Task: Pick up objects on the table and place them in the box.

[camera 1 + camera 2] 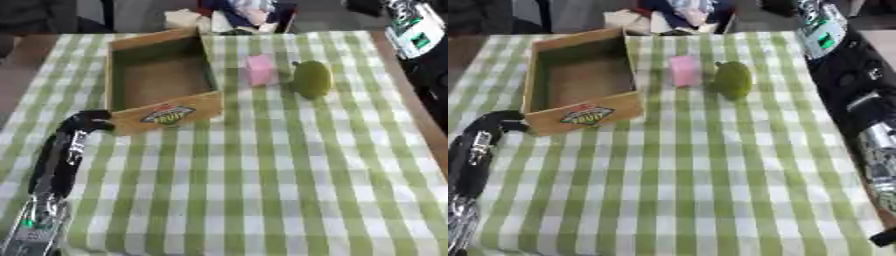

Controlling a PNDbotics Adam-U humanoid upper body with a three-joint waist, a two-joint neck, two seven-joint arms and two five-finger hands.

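A wooden box (pixel 162 80) sits in the upper left of the frame on a tabletop (pixel 289 175) covered with a green-and-white checked cloth. The box is open at the top, its inside looks bare, and its near wall carries a coloured label (pixel 168 114). To the right of the box, in the upper middle of the frame, stand two things side by side: a pink block (pixel 260 70) and a rounded green fruit-like object (pixel 311 79) just beside it, the two very close — whether they touch cannot be told. Both lie outside the box, on the cloth.

The robot's left arm comes in from the lower left corner of the frame, black with silver near the bottom edge. Its left hand (pixel 86 121) lies at the box's near left corner, right against or just beside the wooden wall; the fingers appear as two dark tips with a narrow gap between them.

The right arm (pixel 868 100) runs down the right edge of the frame, best seen in the right eye view — black and silver segments beside the tabletop edge. Its hand does not show clearly in either view.
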